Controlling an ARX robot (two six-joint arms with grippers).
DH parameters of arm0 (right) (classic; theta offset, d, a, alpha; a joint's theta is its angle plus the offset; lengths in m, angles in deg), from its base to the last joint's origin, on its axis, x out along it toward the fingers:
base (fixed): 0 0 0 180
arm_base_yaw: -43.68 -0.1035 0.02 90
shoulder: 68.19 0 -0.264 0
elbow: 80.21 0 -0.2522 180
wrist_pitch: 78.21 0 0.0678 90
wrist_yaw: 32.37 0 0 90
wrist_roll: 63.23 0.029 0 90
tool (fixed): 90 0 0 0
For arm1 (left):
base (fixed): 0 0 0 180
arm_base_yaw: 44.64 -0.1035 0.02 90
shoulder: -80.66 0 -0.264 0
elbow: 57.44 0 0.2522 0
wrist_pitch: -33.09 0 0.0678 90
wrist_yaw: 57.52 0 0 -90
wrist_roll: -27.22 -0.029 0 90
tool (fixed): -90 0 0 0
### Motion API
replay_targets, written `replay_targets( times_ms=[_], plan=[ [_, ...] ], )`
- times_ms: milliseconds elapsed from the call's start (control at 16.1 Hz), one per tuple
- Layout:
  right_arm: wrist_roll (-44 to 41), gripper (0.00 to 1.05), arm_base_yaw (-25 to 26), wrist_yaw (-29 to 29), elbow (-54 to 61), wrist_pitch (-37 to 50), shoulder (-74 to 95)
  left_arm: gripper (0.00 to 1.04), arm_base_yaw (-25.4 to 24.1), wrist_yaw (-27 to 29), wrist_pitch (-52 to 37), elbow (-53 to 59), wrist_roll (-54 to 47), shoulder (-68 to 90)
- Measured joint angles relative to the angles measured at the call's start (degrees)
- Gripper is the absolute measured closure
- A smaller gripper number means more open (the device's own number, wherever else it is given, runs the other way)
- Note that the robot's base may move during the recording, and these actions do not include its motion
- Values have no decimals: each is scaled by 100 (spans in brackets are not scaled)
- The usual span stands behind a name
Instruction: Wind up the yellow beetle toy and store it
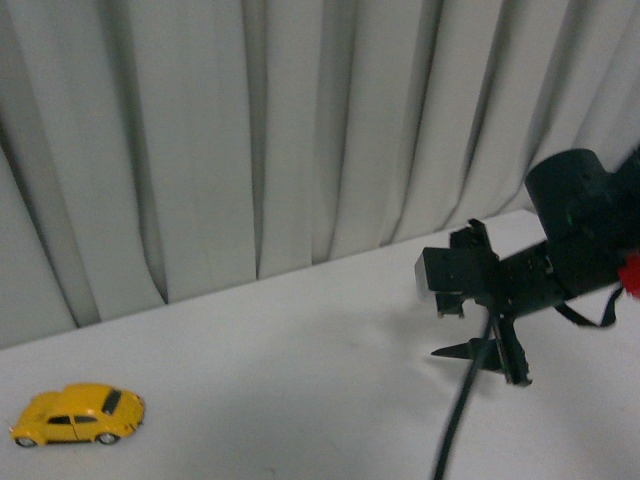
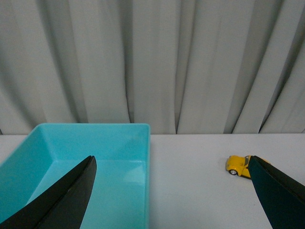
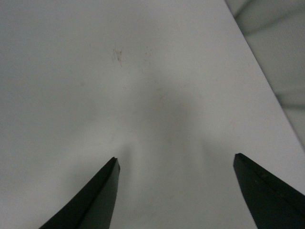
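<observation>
The small glossy yellow beetle toy car [image 1: 78, 414] stands on its four black wheels on the plain white table top [image 1: 300, 340]. In the front view it is at the far left and close to the near edge, and it shows its side with the dark windows to the camera. Which end is the nose I cannot say for sure, because the picture is soft. Nothing touches the toy. In the left wrist view the same yellow car [image 2: 238, 165] is seen small and farther away, and one black finger [image 2: 281, 195] of the left gripper [image 2: 171, 160] covers part of it. The jaws of this gripper are spread wide and there is nothing held between them. In the same view an open rectangular turquoise plastic bin [image 2: 95, 138] stands on the table, well apart from the toy. Behind everything hangs a pale grey pleated curtain [image 1: 250, 130]. The right gripper [image 1: 478, 366] is held over the table on the right side of the front view, well apart from the toy, at the end of a black arm with a thin black cable [image 1: 455, 420] hanging under it. In the right wrist view this gripper [image 3: 175, 160] also has its jaws wide apart, with nothing in them.
</observation>
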Motion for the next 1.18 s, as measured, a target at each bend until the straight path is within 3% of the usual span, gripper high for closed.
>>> replay_targets(
  times_ms=[62, 186, 248, 372, 434, 930, 1179],
  plan=[
    [1631, 37, -348, 686, 1025, 1554, -472, 7, -2, -4, 9, 0, 0, 0],
    [4548, 58, -870, 1515, 1864, 4092, -1674, 7, -2, 2, 7, 0, 0, 0],
    [5657, 69, -1097, 1829, 2031, 4894, -2271, 7, -2, 2, 7, 0, 0, 0],
    [6946, 93, -1768, 2463, 3047, 4837, -3038, 7, -2, 0, 7, 0, 0, 0],
    [7143, 103, -2006, 2618, 3491, 4636, -3265, 7, -2, 0, 7, 0, 0, 0],
    [7416, 103, -2015, 2717, 4172, 3777, -5163, 7, -2, 0, 7, 0, 0, 0],
    [7423, 103, -2015, 2717, 4492, 2516, -6832, 7, -2, 0, 7, 0, 0, 0]
  ],
)
